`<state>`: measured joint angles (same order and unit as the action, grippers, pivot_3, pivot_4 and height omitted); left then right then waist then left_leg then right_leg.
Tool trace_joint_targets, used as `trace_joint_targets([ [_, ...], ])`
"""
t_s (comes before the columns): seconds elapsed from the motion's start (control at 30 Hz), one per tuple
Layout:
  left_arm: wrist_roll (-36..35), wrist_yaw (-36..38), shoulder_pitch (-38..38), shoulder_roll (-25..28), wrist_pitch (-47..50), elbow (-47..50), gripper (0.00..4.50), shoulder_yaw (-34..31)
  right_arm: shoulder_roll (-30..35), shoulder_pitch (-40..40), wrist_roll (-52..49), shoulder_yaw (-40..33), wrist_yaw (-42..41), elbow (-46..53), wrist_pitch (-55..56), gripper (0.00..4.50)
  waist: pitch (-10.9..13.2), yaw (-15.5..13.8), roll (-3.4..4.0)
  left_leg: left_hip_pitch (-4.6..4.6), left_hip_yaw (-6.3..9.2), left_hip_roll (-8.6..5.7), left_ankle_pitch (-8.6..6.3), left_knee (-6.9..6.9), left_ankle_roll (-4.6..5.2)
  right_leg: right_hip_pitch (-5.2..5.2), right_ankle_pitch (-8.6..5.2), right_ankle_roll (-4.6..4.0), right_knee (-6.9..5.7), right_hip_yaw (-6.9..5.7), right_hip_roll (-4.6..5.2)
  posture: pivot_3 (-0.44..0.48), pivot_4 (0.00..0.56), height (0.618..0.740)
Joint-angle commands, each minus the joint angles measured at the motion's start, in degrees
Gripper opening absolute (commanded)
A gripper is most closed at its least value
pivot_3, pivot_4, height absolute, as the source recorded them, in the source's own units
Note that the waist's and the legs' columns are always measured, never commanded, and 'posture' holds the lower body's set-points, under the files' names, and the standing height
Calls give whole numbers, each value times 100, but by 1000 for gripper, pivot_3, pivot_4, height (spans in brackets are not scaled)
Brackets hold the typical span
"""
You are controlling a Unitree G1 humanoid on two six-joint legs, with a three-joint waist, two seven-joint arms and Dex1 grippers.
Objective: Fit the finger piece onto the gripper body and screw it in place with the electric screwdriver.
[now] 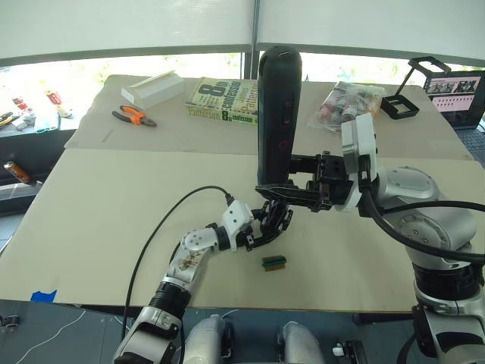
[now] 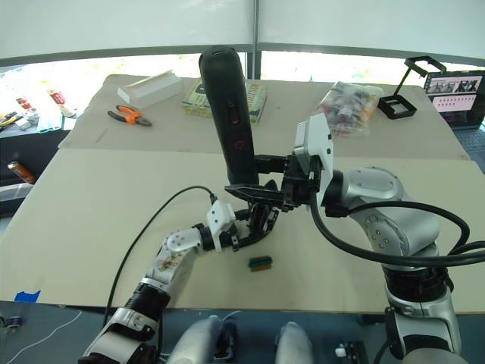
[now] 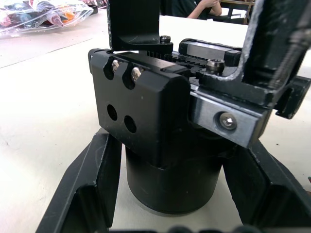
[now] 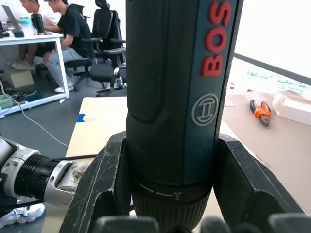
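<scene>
Sitting nearest on the table [image 1: 114, 227] is a tiny green block [image 1: 274, 262]. Just behind it the left gripper [image 1: 267, 224] is clamped around the gripper body [image 3: 160, 121] — right above, the right gripper [image 1: 282, 189] squeezes the electric screwdriver [image 1: 278, 114] upright. Orange pliers [image 1: 133, 116] lie way back.

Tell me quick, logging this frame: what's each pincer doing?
Left pincer: shut on the gripper body.
Right pincer: shut on the electric screwdriver.

Matt black gripper body [image 3: 146, 111] with bright metal screws; stippled electric screwdriver [image 4: 170, 73].
</scene>
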<state>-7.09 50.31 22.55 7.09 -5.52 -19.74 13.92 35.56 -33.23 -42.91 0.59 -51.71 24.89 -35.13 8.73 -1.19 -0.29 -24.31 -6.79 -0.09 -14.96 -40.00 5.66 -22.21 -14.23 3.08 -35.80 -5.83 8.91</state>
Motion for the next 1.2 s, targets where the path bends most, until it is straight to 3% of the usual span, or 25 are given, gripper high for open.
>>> trace_joint_targets([
  [0.03,56,81,-139,-19,117,-63,2508,205,4,-109,-8,-197,41,138,140,1923,0,0,0,0,0,0,0,0,0,0,0,0,0,0,0,0,150,740],
  [1.2,54,92,-157,-7,130,-43,2508,203,35,-216,-348,-323,209,218,-43,1923,0,0,0,0,0,0,0,0,0,0,0,0,1,0,0,0,150,740],
])
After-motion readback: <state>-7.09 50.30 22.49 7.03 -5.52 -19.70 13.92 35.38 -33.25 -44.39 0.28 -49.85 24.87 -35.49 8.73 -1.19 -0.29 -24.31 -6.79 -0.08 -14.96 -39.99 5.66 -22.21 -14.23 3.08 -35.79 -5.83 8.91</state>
